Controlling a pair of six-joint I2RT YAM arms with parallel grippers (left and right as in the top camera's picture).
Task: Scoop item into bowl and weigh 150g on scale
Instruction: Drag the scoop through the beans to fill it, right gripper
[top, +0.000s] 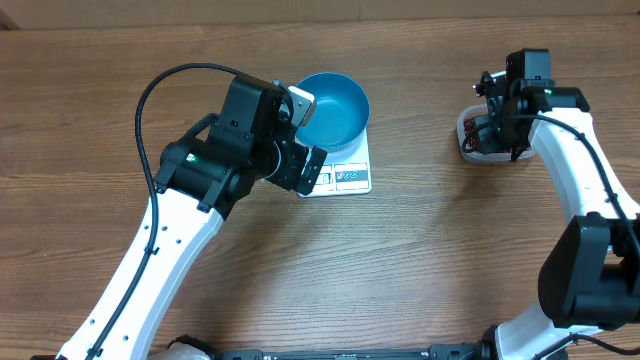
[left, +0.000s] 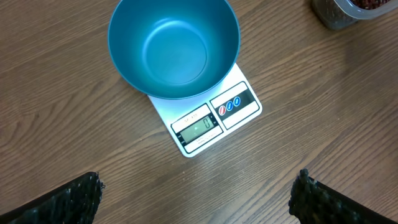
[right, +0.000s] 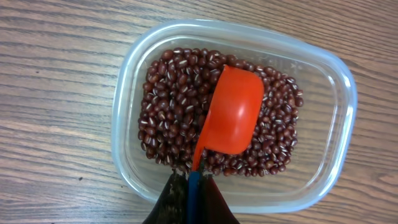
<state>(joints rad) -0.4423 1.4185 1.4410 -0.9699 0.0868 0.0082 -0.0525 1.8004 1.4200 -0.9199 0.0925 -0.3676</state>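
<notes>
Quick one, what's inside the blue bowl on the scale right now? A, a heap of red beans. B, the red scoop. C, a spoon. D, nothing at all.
D: the blue bowl on the scale is bare inside, while the beans and the red scoop are in the clear tub.

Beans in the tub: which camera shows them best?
The right wrist view: the red beans fill the clear tub below the camera, the red scoop over them, its handle in the shut right hand. Overhead, the right arm hides almost all of them. The left wrist view catches only a few at its top right corner.
</notes>
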